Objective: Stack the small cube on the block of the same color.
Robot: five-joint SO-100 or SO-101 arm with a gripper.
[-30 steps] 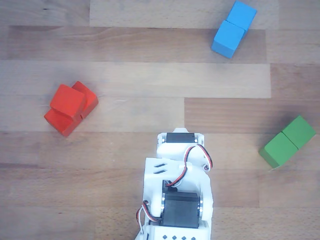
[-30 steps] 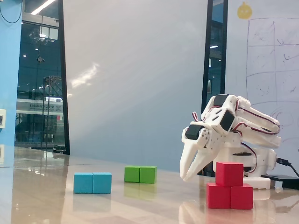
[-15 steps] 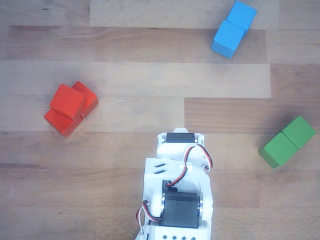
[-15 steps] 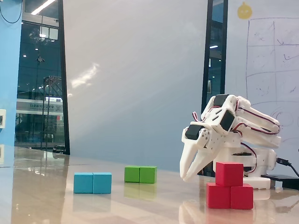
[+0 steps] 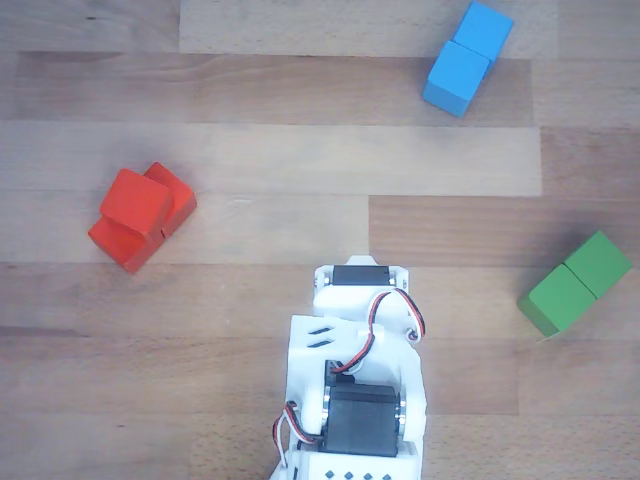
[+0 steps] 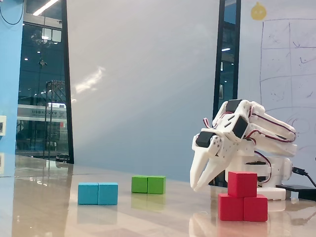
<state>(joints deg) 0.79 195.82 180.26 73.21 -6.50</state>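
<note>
Table (image 6: 123, 217) fills the lower frame of the fixed view, with the gripper (image 6: 197, 185) at right, empty, fingers shut. At lower right two red cubes side by side carry a third, apparently set there to finish the stack

The pale plank wooden table (image 5: 250, 160) looks smooth with a glossy sheen. The small red cube (image 6: 242, 184), two lower red cubes (image 6: 243, 208), blue block (image 6: 98, 193) and green block (image 6: 148, 184) look matt. The white arm (image 6: 256, 133) looks like smooth plastic.
</note>
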